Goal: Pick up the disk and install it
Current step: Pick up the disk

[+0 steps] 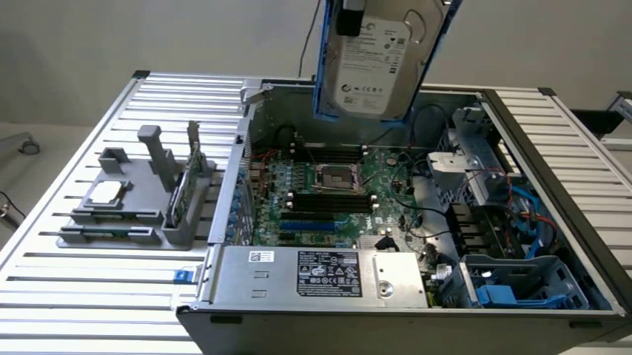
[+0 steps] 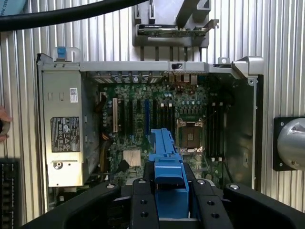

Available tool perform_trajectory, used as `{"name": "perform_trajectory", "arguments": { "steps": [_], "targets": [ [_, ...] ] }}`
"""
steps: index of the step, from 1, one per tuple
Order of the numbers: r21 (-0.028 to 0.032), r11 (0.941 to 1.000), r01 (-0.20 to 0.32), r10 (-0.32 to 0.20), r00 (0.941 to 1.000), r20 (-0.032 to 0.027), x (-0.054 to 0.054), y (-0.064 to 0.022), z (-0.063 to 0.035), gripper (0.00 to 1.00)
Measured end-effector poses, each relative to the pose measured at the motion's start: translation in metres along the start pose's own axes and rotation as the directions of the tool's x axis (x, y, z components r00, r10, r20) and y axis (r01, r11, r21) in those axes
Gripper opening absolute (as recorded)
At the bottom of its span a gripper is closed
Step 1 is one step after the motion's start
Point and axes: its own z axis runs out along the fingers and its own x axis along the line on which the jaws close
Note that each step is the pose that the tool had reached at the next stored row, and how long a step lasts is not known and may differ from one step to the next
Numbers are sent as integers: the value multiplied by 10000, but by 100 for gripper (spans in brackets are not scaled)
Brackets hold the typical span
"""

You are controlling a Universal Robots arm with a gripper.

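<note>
The disk (image 1: 380, 55), a silver-grey hard drive with a white label in a blue plastic carrier, hangs upright high above the open computer case (image 1: 538, 148). One black finger (image 1: 348, 18) shows against its label face. In the wrist view my gripper (image 2: 169, 195) is shut on the disk, with the blue carrier edge (image 2: 167, 157) held between the two black fingers (image 2: 142, 200). The disk sits over the motherboard (image 2: 157, 119), well clear of it.
A grey power supply (image 1: 316, 274) lies at the case's near end. Blue drive bays (image 1: 523, 285) sit in the corner at the exterior view's right. A grey holder (image 1: 138, 200) with a chip and a green card stands on the slatted table. A hand (image 2: 4, 125) is beside the case.
</note>
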Motion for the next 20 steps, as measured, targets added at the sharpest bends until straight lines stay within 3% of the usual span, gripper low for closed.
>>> {"name": "perform_trajectory", "arguments": {
  "steps": [20],
  "targets": [
    [-1, 10000, 0, 0, 10000, 11, 444, -728, -66, 33]
  ]
}}
